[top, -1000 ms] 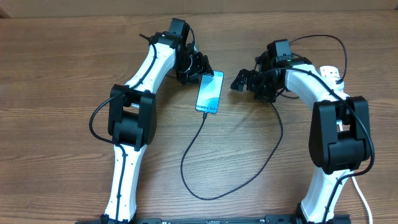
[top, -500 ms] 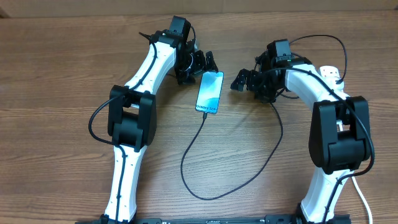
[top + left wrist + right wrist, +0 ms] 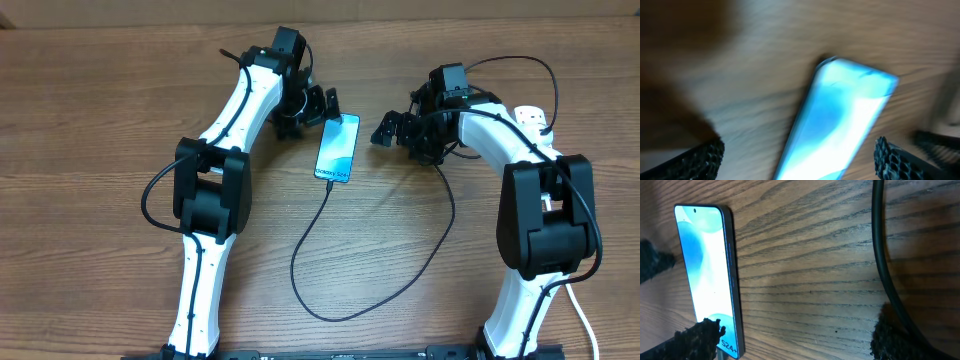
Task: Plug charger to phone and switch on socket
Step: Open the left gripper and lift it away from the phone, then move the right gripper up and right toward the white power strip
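The phone (image 3: 338, 148) lies face up on the wooden table between the arms. It also shows, blurred in the left wrist view (image 3: 840, 120) and sharp in the right wrist view (image 3: 707, 275). The black charger cable (image 3: 312, 300) joins the phone's near end, loops toward the front and runs up under my right wrist; it shows in the right wrist view (image 3: 884, 255). My left gripper (image 3: 318, 106) is open just beyond the phone's far end, fingers apart (image 3: 797, 162). My right gripper (image 3: 392, 130) is open and empty right of the phone (image 3: 795, 340). The white socket (image 3: 535, 118) is mostly hidden behind my right arm.
A thick white cord (image 3: 585, 322) runs off the front right corner. A thin black cable loop (image 3: 520, 62) arches behind the right arm. The table's far edge (image 3: 400, 12) lies just beyond both grippers.
My left gripper has drawn back a little to the left, away from the phone's far end. The phone, the cable and the right arm have not moved.
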